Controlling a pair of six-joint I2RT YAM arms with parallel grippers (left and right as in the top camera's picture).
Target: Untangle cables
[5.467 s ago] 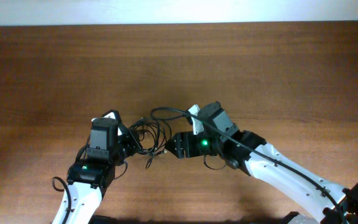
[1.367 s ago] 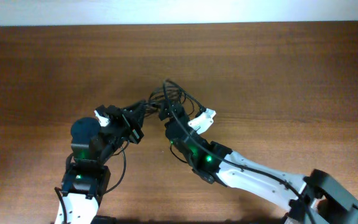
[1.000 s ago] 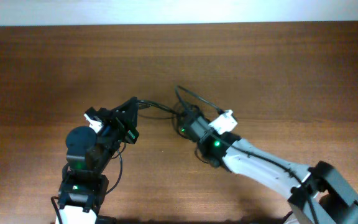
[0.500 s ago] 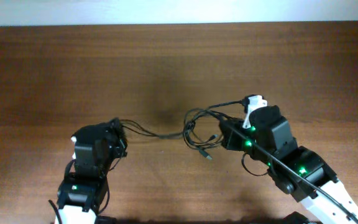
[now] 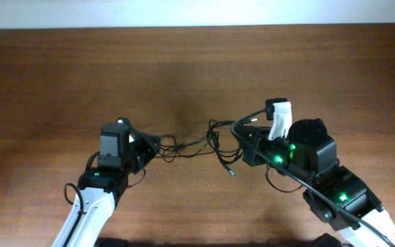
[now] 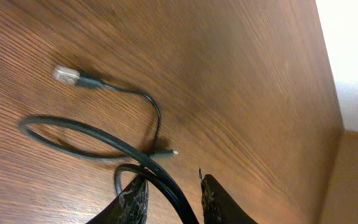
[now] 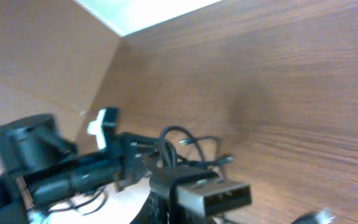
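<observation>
The cables [image 5: 199, 141] are thin black cords hanging in loose loops above the wooden table [image 5: 197, 68] between my two arms. One loose plug end [image 5: 232, 172] hangs toward the front. My left gripper [image 5: 153, 145] is at the left end of the cords. In the left wrist view its fingers [image 6: 218, 203] stand apart, and one black cord [image 6: 170, 190] runs through the gap untouched. A cord with a pale plug [image 6: 66, 74] curls beyond. My right gripper [image 5: 244, 140] is shut on a cable's USB plug [image 7: 211, 193], which fills the right wrist view.
The left arm [image 7: 61, 169] shows in the right wrist view behind the cord loops [image 7: 185, 149]. A pale wall [image 5: 197, 12] borders the far table edge. Thick black arm cables [image 5: 300, 180] run along the right arm.
My left gripper has opened and let go of the cord. The stretched cord has gone slack and bunched into loops near it. The right arm has risen a good way.
</observation>
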